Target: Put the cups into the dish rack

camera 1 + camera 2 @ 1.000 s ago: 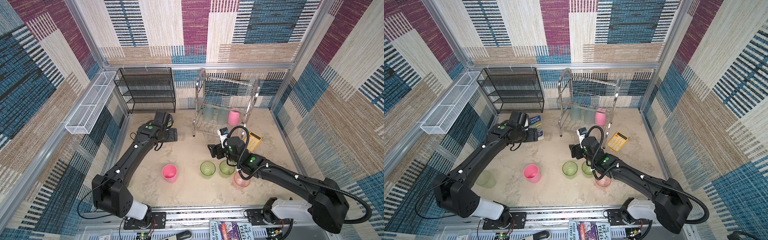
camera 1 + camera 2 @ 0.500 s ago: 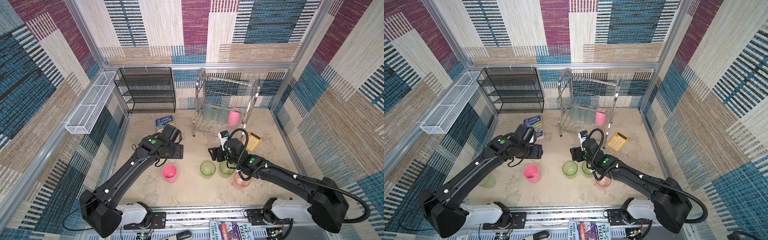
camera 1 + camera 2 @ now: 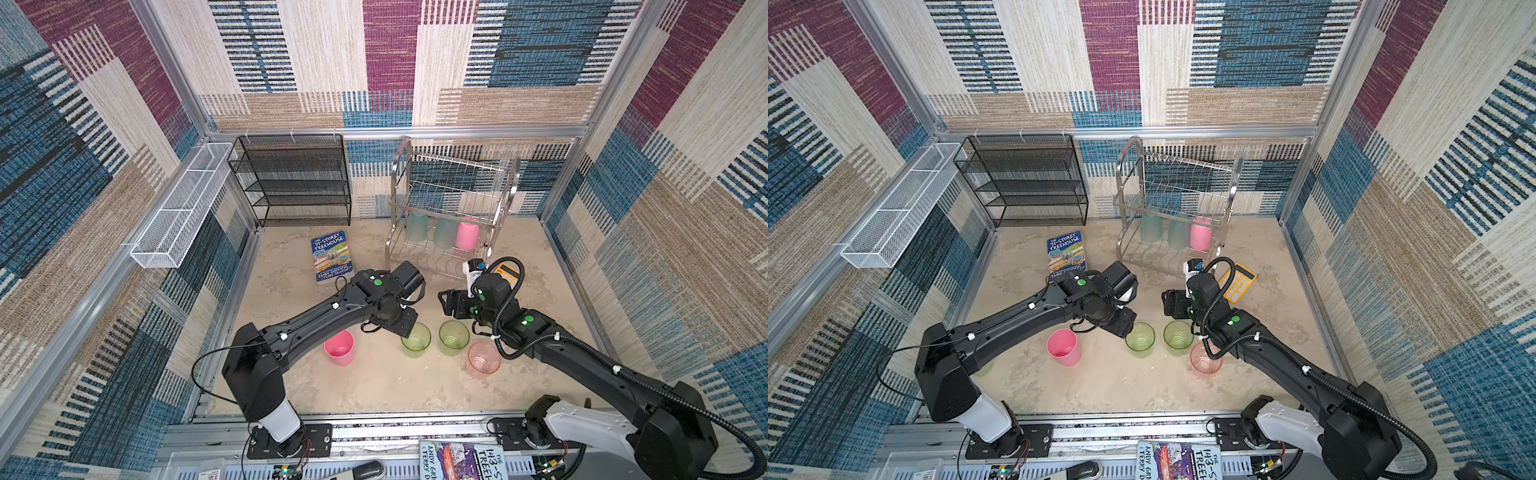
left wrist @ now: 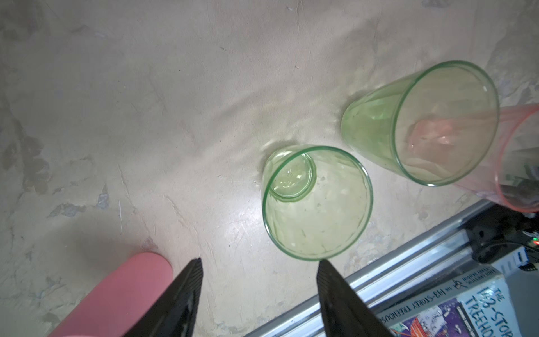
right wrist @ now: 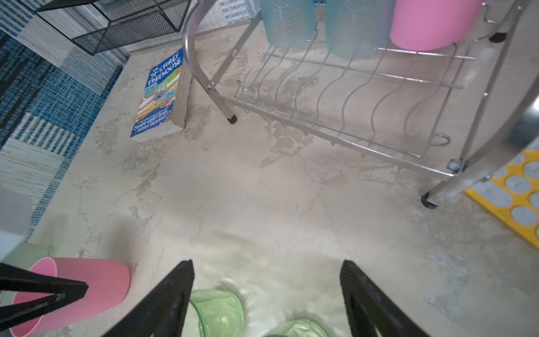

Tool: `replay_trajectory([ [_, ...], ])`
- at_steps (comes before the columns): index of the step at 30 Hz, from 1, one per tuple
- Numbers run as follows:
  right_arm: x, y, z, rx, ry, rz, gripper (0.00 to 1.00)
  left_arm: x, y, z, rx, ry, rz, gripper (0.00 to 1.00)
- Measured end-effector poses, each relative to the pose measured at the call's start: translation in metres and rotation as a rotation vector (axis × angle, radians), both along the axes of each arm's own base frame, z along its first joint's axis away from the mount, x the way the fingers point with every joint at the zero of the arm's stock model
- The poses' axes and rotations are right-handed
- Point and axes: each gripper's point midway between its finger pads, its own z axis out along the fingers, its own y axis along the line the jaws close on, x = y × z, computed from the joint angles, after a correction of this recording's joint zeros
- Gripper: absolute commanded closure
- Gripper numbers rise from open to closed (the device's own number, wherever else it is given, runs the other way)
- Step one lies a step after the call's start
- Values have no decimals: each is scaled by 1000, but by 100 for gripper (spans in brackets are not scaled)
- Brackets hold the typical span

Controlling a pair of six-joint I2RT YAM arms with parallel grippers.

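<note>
The steel dish rack (image 3: 453, 195) (image 3: 1177, 187) (image 5: 344, 96) stands at the back, with two teal cups (image 3: 417, 226) (image 3: 445, 232) and a pink cup (image 3: 467, 235) mouth-down on its lower tier. Upright on the table stand a pink cup (image 3: 340, 349), two yellow-green cups (image 3: 415, 338) (image 3: 454, 336) and a salmon cup (image 3: 483, 358). My left gripper (image 3: 409, 328) (image 4: 258, 261) hangs open just above the nearer yellow-green cup (image 4: 318, 204), nothing between its fingers. My right gripper (image 3: 445, 302) (image 5: 267, 262) is open and empty, behind the other yellow-green cup (image 5: 297, 329).
A blue book (image 3: 331, 257) lies left of the rack, a yellow calculator (image 3: 505, 272) at its right foot. A black mesh shelf (image 3: 291, 178) and a white mesh basket (image 3: 178, 208) line the back left. Another yellow-green cup (image 3: 982, 368) peeks from behind the left arm.
My left arm has swung from beside the book at the back left to the front middle, over a yellow-green cup, and its jaws have narrowed somewhat. The right arm has barely shifted.
</note>
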Motion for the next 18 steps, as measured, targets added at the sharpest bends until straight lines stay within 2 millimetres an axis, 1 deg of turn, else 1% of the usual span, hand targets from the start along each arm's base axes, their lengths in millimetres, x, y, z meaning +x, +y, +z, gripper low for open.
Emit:
replay_trajectory([
  [4, -3, -9, -10, -4, 43, -23, 19, -7, -14, -12, -2, 36, -65, 37],
  [6, -7, -7, -13, 5, 66, -16, 19, -8, -20, -17, -2, 41, -89, 37],
  [9, -8, -6, -14, 19, 76, -11, 20, -8, -24, -27, -1, 57, -114, 41],
  [13, -9, -5, -19, 21, 92, -8, 20, -5, -27, -43, 28, 66, -155, 42],
  [15, -9, -4, -21, 20, 101, -3, 20, -3, -28, -49, 42, 66, -164, 45],
  [18, -9, -3, -25, 15, 112, -2, 21, 1, -26, -55, 62, 56, -171, 52],
])
